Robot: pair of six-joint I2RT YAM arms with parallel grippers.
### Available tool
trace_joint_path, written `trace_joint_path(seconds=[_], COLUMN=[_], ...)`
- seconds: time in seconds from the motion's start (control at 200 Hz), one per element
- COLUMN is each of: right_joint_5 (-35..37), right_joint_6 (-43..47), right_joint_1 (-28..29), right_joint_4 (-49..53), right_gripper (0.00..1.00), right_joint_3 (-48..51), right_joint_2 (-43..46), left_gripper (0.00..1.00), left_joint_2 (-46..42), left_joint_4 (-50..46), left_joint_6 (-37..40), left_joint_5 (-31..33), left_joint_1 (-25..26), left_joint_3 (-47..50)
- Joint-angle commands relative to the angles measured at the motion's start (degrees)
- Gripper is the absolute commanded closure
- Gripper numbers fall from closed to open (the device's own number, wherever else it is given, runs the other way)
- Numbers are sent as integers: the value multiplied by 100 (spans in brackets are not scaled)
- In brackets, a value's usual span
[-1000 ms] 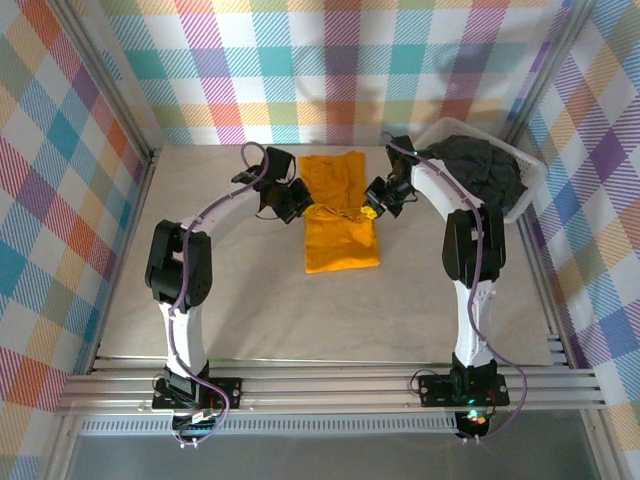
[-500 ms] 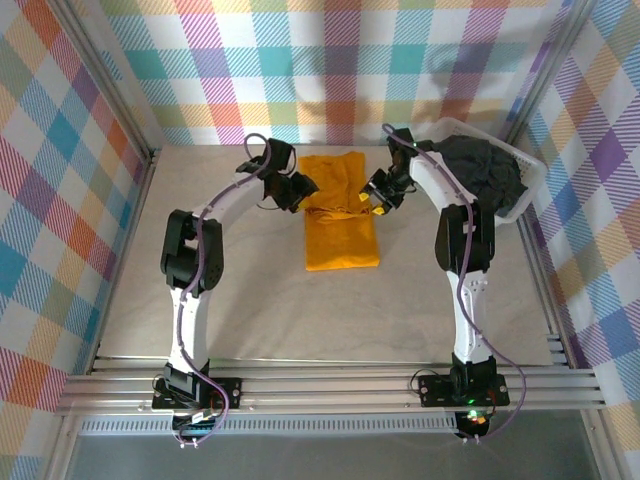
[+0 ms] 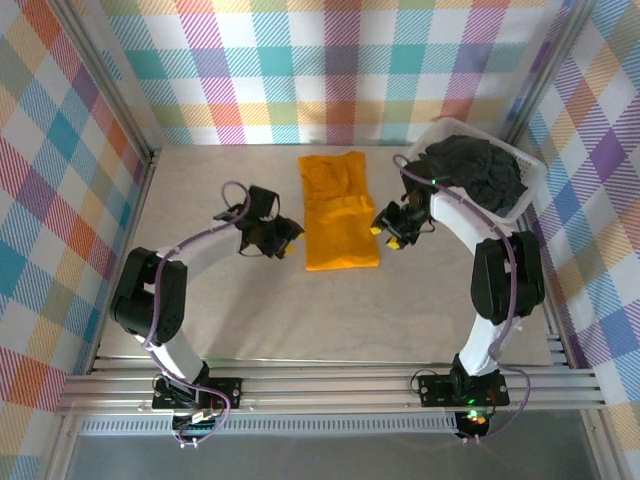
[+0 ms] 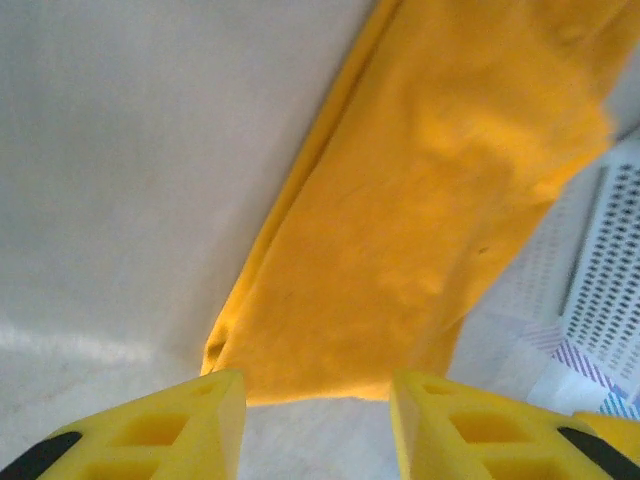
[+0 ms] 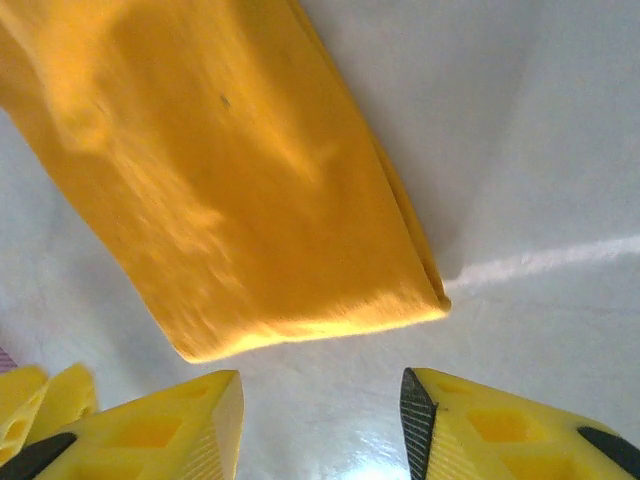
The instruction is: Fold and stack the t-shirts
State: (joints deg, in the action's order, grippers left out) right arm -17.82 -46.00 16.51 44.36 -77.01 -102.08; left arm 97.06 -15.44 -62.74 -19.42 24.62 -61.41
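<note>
From above, the orange t-shirt (image 3: pixel 340 215) lies folded into a strip on the tabletop (image 3: pixel 250 310), with the left gripper (image 3: pixel 278 236) beside its left edge, the right gripper (image 3: pixel 393 224) beside its right, and the dark t-shirt (image 3: pixel 470 170) heaped in the basket (image 3: pixel 532 170) further right. The left wrist view shows spread, empty jaws short of its hem. The right wrist view shows the same, so a pinch catching only the top layer could peel the fold open.

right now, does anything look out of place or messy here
Nothing looks spilled or damaged. The dark t-shirt sits crumpled in a heap in the white basket at the far right, not folded. The orange t-shirt lies flat on the table as a folded strip, with its far end a bit rumpled.
</note>
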Motion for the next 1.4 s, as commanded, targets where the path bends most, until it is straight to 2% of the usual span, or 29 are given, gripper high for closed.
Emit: trace_joint_path(seconds=[0.0, 0.125, 0.205, 0.425, 0.56, 0.685, 0.735, 0.925, 1.135, 1.32, 1.395], right_joint_5=[-429, -714, -874, -700, -568, -442, -374, -182, -296, -1174, -1252], right_joint_6=[-204, -269, -304, -352, -374, -392, -365, -182, -250, -301, -239], right_joint_1=[54, 56, 50, 53, 52, 48, 62, 87, 85, 247, 469], right_joint_4=[-696, -1037, -1193, -1185, -1149, -1189, -1227, -842, -463, -20, 197], right_gripper=[52, 50, 49, 54, 64, 93, 100, 100, 100, 100, 100], right_joint_3=[779, 1047, 1014, 783, 612, 416, 365, -1, -65, 361, 747], right_joint_2=[121, -88, -353, -761, -964, -1005, -918, -296, 550, 918, 1249], left_gripper=[54, 48, 48, 60, 72, 92, 100, 100, 100, 100, 100], left_joint_2=[111, 387, 624, 1009, 1104, 1102, 1043, 510, -363, -806, -1132], left_joint_4=[880, 1242, 1452, 1039, 1036, 797, 668, 0, -614, -1119, -1494], left_joint_6=[-1054, -1438, -1542, -1366, -1316, -1143, -1064, -795, -649, -479, -314], left_joint_5=[-160, 2, -26, -35, 38, 99, 128, 283, 383, -355, -482], left_joint_1=[388, 551, 548, 570, 561, 561, 561, 527, 400, 509, 636], left_joint_3=[474, 555, 465, 88, -38, -219, -278, -597, -724, -327, -6])
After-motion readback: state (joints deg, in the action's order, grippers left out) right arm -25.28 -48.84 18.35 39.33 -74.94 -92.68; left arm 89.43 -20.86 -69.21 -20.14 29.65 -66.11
